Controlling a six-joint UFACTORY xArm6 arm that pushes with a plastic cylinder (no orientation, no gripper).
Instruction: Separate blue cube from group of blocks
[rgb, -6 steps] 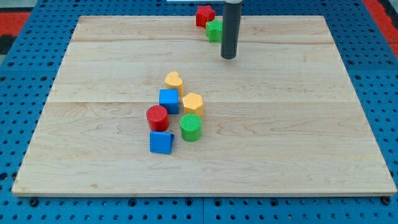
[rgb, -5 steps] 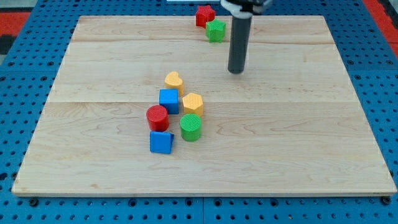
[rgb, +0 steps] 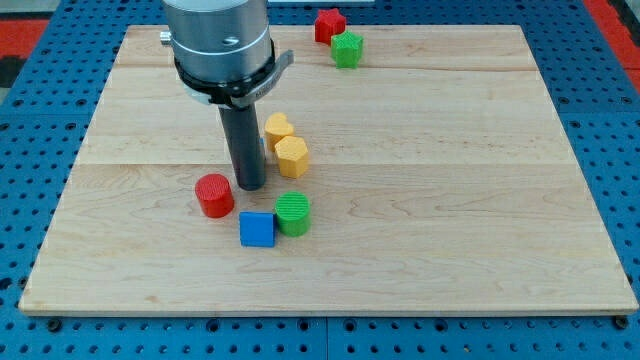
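My tip (rgb: 250, 186) rests on the board in the middle of the group. Two blue blocks show, one mostly hidden behind the rod; the other looks cube-like, lies just below my tip and touches the green cylinder (rgb: 293, 213) on its right. The red cylinder (rgb: 214, 195) lies apart, to the left of my tip. The yellow hexagon (rgb: 291, 156) and the yellow heart (rgb: 278, 127) lie close to the rod's right side. The rod and its wide grey mount (rgb: 220, 45) hide the board behind them.
A red block (rgb: 329, 24) and a green block (rgb: 347, 48) lie together near the view's top edge of the wooden board (rgb: 480, 200). Blue pegboard surrounds the board.
The rod moved from the upper right down into the group. The red cylinder shifted left; the yellow hexagon and green cylinder shifted left. Two blue blocks showed before; one is mostly hidden now.
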